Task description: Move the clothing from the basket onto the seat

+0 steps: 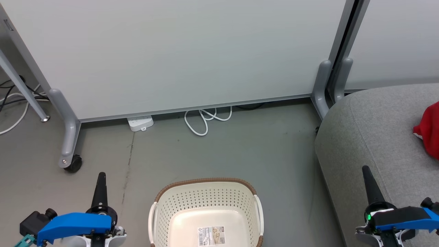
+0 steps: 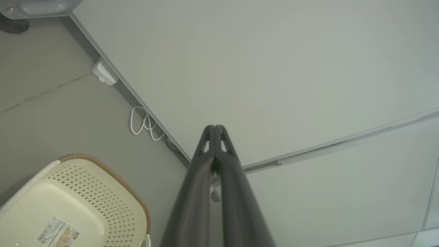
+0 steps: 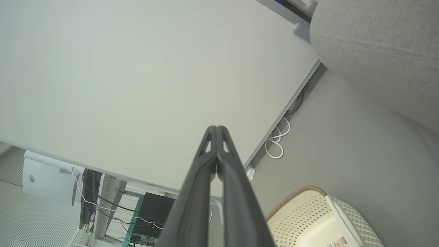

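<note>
Two grippers rise from the near edge of the head view, blue-cased wrists low. Each has its dark fingers clenched together into a single spike pointing up the view, grasping nothing. The left gripper stands at lower left over the grey floor. The right gripper stands at lower right, seen against the near edge of the seat.

Between them, on the floor, sits the basket. Its mouth faces up, a printed label lies on its bare bottom, and its white handles are on its left and right sides. Its near part is cut off by the frame, so its long axis cannot be told.

Farther right, the clothing lies on the seat at the picture's right edge, well apart from the basket. It is only partly in view, so its direction is unclear.

Beyond, a white cable and a power strip lie at the foot of a pale partition.
</note>
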